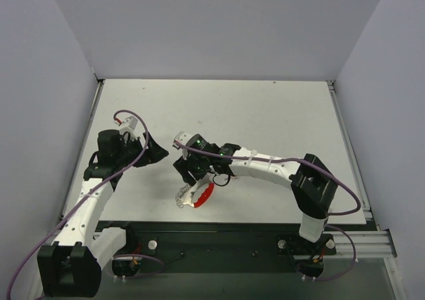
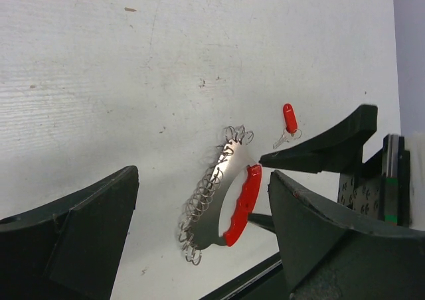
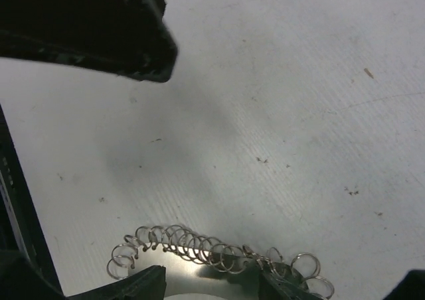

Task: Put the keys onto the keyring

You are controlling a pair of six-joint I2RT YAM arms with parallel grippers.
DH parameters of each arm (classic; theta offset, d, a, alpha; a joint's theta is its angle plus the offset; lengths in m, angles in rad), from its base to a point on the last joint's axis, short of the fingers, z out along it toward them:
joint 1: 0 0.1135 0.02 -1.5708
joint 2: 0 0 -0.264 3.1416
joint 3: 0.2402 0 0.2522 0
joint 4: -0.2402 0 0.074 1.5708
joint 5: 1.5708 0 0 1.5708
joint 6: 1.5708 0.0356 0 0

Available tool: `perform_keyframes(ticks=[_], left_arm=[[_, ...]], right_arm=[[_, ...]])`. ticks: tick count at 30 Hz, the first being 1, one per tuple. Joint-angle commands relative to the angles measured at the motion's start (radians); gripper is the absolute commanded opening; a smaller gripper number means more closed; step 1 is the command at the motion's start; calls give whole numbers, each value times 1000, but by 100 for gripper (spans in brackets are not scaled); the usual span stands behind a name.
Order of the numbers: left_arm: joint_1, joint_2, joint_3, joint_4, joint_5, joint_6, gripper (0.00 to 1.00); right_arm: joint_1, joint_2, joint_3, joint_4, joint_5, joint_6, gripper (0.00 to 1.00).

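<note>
Right tool spread, apparently straddling keyring; key loose just beyond. Closing off-centre could skid keyring away. Left tool spread wide.

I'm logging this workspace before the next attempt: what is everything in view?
flat white table: one, white, under everything.
plain walls: three, pale grey, around the table.
crescent-shaped metal keyring with wire loops and a curved red band: one, silver and red, flat on the table near its front edge.
small metal key with a red plastic head: one, silver and red, on the table beside the keyring, apart from it.
left end effector: one, black, open, left of the keyring.
right end effector: one, black, open, over the keyring.
</note>
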Motion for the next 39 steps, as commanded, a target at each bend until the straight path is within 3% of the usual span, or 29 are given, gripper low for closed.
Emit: perform_keyframes(ticks=[1,12,29,32,33,35,39], left_arm=[[28,11,63,-33,-4,26,89],[264,45,25,-28,202,34,91],[266,40,11,9,242,27,91],[266,40,11,10,243,24,91],[266,39,11,10,243,27,91],[268,37,11,10,243,27,91],[266,31,11,10,243,27,91]], right_arm=[[79,10,-19,-8,-49,-87,57],[146,134,59,-3,-189,-184,49],[146,263,148,-19,-154,-213,49],[148,276,154,-19,-161,-213,27],[148,281,159,-22,-161,-213,11],[148,280,160,-25,-161,-213,0],[143,238,147,-16,-155,-216,0]])
